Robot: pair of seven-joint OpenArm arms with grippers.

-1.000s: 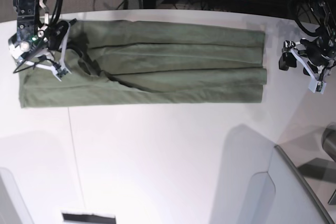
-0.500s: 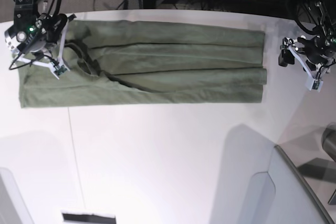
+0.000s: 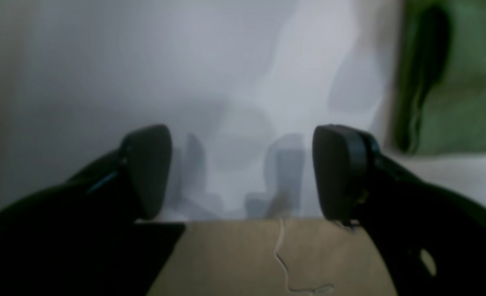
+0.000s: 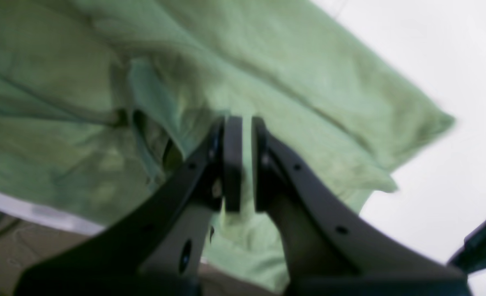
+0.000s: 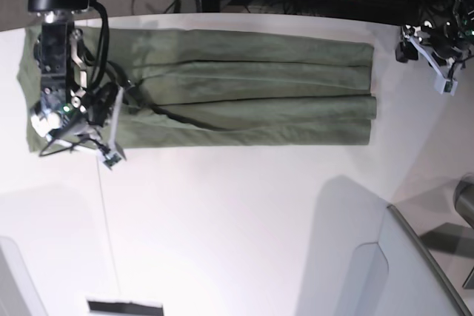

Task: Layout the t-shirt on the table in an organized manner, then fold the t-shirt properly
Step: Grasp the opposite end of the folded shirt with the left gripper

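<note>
Fold in progress, right gripper (image 4: 241,164) closed and empty above the t-shirt.

Pads pressed together with no cloth between them; below and beyond them the long green band stretches across the table (image 5: 237,212). Far off, the left gripper (image 3: 243,172) hangs spread, empty.

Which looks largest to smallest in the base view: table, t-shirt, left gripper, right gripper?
1. table
2. t-shirt
3. right gripper and left gripper: both small, partly hidden by their arms, so not ranked against each other.
</note>
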